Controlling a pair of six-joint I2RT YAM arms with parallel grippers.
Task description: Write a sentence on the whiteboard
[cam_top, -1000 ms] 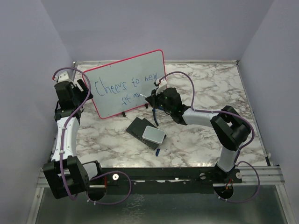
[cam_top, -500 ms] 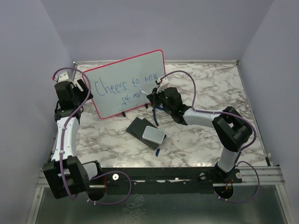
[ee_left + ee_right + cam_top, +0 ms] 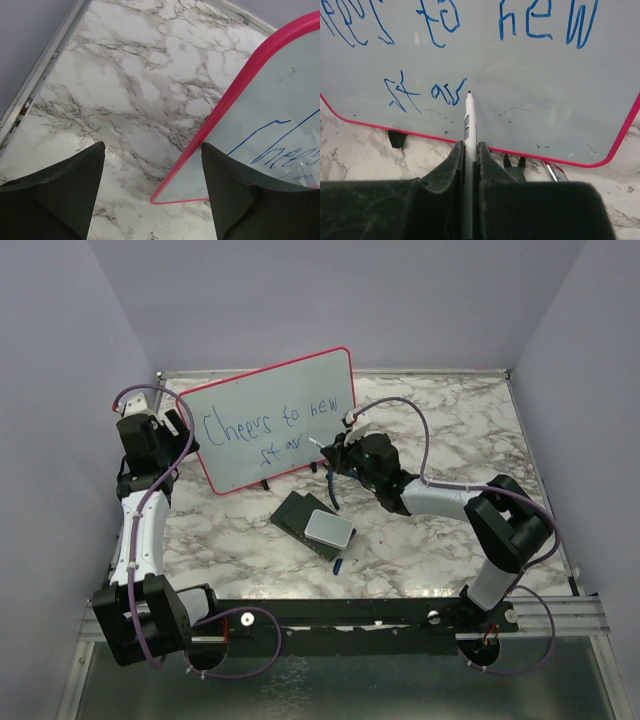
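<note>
While my right gripper (image 3: 468, 150) is clamped on the marker (image 3: 468, 117), its tip just right of "star" at centre frame, I should press lightly and finish the sentence (image 3: 427, 92) level on the whiteboard (image 3: 560, 100); my left gripper (image 3: 152, 146) gapes wide beside its left edge.

Whiteboard (image 3: 300, 385) white, red-pink frame; sentence (image 3: 240, 427) blue.

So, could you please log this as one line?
right gripper: shut on marker, tip by board | sentence: ends at "star" | left gripper: open by board
</note>
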